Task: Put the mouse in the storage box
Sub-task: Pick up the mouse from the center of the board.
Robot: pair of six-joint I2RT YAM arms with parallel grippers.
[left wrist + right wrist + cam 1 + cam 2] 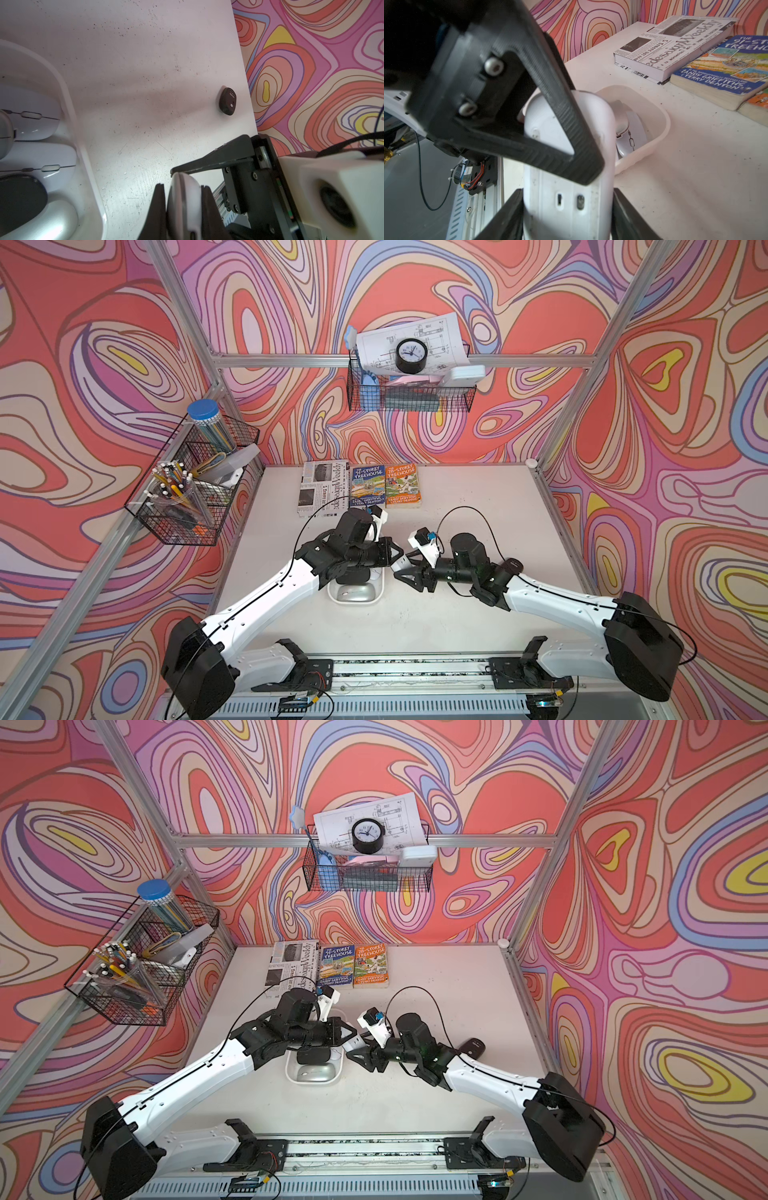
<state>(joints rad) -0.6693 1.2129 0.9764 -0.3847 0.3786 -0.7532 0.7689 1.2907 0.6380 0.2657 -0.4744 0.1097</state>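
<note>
Above the worktop (415,626), in both top views, the left gripper (397,556) and right gripper (403,566) meet tip to tip on a white mouse (400,562), just off the 2 o'clock corner of the storage box (356,603). In a top view a black mouse (471,1046) lies well apart at 3 o'clock. Left wrist view: the left jaws pinch the white mouse, seen edge-on, and the box beside it holds other mice (31,124). Right wrist view: the right jaws flank the same mouse's sides; whether they press it or stand just clear, I cannot tell.
</note>
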